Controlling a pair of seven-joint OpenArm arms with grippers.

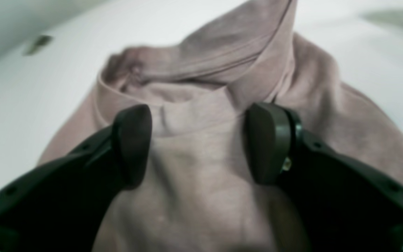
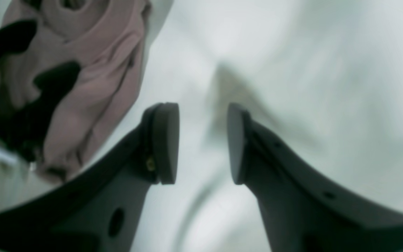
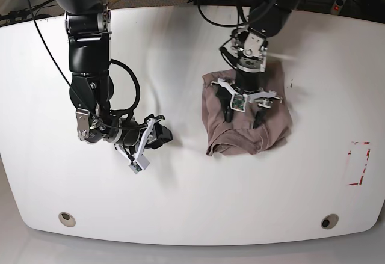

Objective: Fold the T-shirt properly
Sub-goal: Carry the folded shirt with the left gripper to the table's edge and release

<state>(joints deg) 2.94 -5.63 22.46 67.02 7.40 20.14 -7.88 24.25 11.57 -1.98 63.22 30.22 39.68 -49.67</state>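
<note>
left wrist view: the left gripper (image 1: 198,143) hangs with jaws apart over the bunched t-shirt (image 1: 201,105), holding nothing. right wrist view: the right gripper (image 2: 201,143), jaws apart, above the bare table (image 2: 310,70). base view: the t-shirt lies crumpled right of centre; pinching several layers could bunch it further.

Base cam is looking straight down from overhead, taking in the whole white table (image 3: 192,204) and both arms. Each wrist cam is peering close past its own fingers (image 1: 131,143) at the tabletop. All three views are sharing the T-shirt (image 3: 246,119).
</note>
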